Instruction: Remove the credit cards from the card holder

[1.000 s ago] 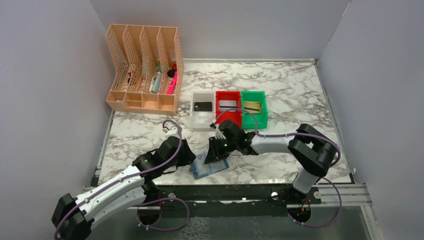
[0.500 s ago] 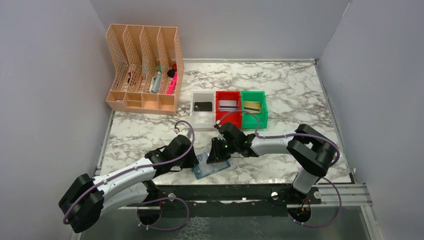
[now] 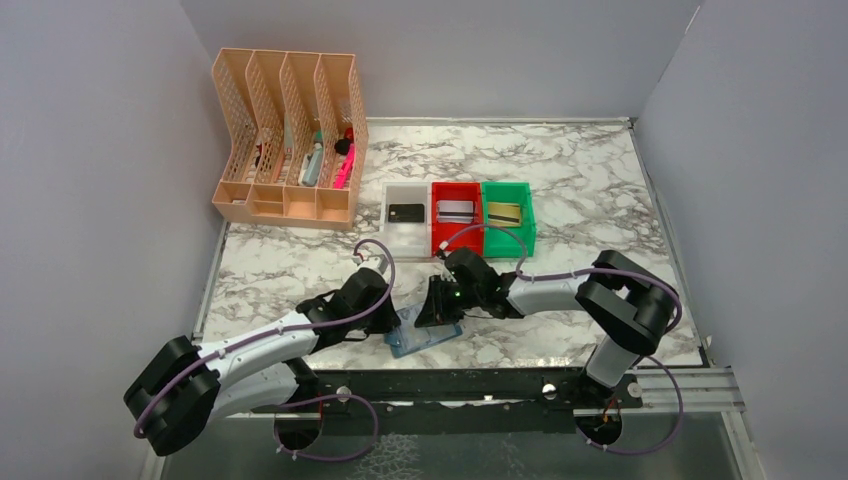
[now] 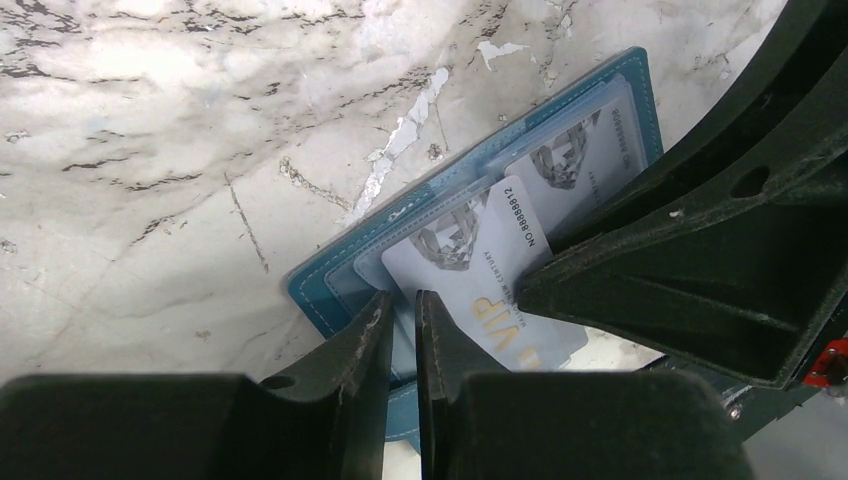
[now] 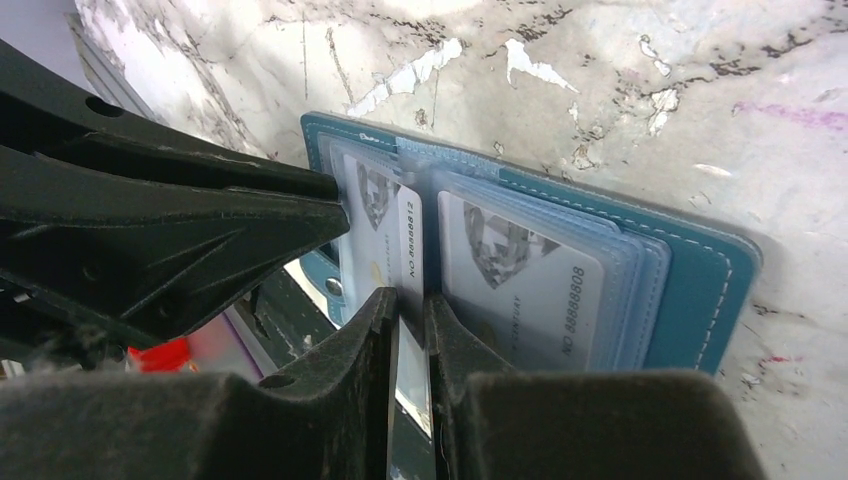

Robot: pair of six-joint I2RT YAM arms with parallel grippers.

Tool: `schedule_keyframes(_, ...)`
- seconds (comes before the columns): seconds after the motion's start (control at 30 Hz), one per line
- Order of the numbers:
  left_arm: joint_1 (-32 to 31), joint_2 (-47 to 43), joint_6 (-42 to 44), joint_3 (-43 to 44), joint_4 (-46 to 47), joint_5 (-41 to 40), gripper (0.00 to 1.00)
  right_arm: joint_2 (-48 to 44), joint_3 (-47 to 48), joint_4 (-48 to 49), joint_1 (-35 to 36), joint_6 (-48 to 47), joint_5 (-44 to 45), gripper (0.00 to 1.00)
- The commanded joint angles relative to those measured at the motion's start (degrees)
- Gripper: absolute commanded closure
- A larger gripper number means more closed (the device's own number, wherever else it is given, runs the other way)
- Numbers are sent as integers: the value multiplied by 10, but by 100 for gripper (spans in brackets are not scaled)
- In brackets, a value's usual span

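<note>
Top view hid it, but right wrist cam showed right jaws pinching a card (image 5: pixel 410 240) in the holder (image 5: pixel 700 290) at the worktop's (image 3: pixel 580 170) 6 o'clock; left jaws near-closed, grip unclear.

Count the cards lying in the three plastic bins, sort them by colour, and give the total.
Black card, in the white bin: 1
Silver-grey card, in the red bin: 1
Gold card, in the green bin: 1
Total: 3
</note>
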Motion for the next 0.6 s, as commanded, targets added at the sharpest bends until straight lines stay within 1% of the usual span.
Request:
schedule_keyframes(0.0, -2, -6, 10, -14, -10, -6, 82, -16, -19, 4, -12, 5, -11, 80)
schedule_keyframes(0.17, -2, -11, 12, -13, -20, -14, 82, -24, -32, 29, -24, 9, -45, 77)
schedule_keyframes(0.3, -2, -10, 14, -11, -22, -13, 83, -18, -34, 48, -27, 15, -69, 77)
schedule_keyframes(0.4, -2, -10, 14, -10, -23, -13, 83, -18, -34, 49, -28, 15, -72, 77)
schedule_keyframes(0.47, -1, -9, 14, -10, -23, -12, 83, -20, -36, 48, -29, 15, -69, 74)
schedule_keyframes(0.57, -2, -9, 15, -9, -22, -12, 83, -24, -42, 47, -33, 19, -66, 74)
